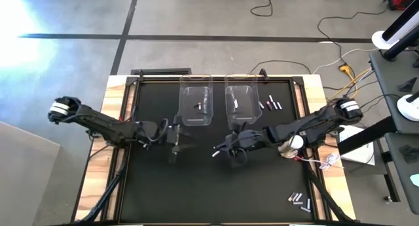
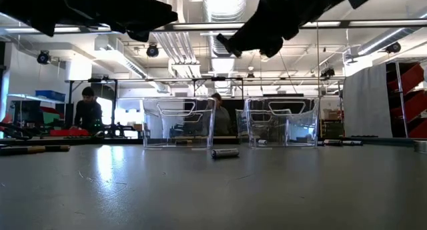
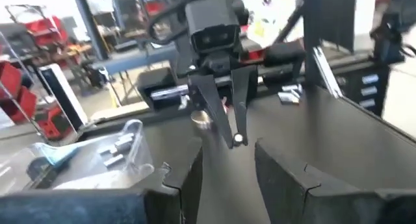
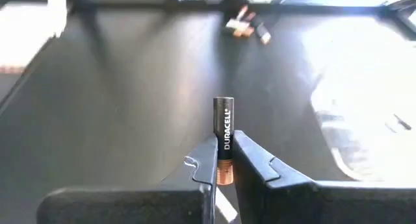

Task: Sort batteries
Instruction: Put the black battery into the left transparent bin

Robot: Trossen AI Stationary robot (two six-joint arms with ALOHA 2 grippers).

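Between my right gripper [image 4: 224, 160] jaws, clenched, one battery [image 4: 223, 138] reads DURACELL; left gripper [image 3: 224, 175] jaws stand released, holding nothing.

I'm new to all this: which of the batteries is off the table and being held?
The black-and-copper Duracell battery, pinched between the jaws of the right gripper. The other batteries lie loose, like those by the bins or at the table's near corner.
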